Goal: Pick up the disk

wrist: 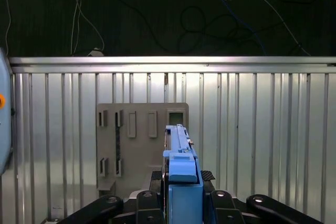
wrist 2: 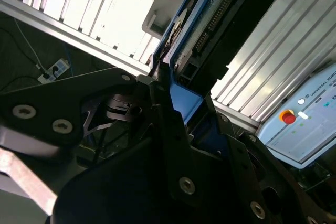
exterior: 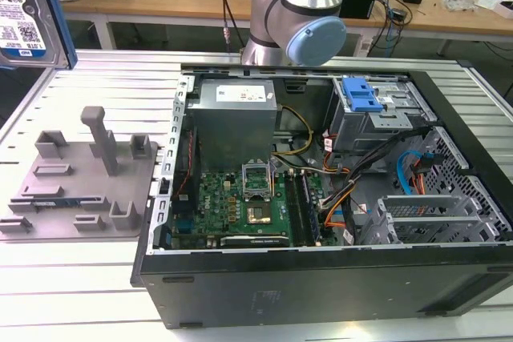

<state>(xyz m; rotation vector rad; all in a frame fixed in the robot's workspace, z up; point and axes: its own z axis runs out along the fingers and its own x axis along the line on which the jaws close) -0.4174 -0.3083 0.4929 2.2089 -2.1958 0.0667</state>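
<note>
- Disk [exterior: 24,14] is already off the table: in the exterior view it sits high at that view's left edge, label facing the camera, blue side rail along its near edge, clear of the ribbed table [exterior: 72,294] below.
- Gripper [wrist: 181,195] has it edge-on. In the first wrist view the disk [wrist: 181,156] stands as a thin vertical slab rising from between the black fingers [wrist: 231,208], blue rail end toward the camera.
- Jaws are clamped on the disk's two broad faces. My read: that grip leaves the narrow edges and rail ends free.
- Second wrist view: the disk [wrist 2: 220,19] runs up and away from the gripper [wrist 2: 176,108], with the connector row on its end face exposed and unblocked.
- Grey fixture [exterior: 84,178] lies flat on the table beside the open PC case [exterior: 321,278], posts upright. In the first wrist view the fixture [wrist: 142,145] is straight beyond the held disk, well apart from it, nothing touching.
- Blue latch [exterior: 361,95] is in the drive bay inside the case; the arm [exterior: 292,14] rises behind the case, away from it.
- Judgement: pick looks done, disk carried high so it clears the case wall and the posts.
</note>
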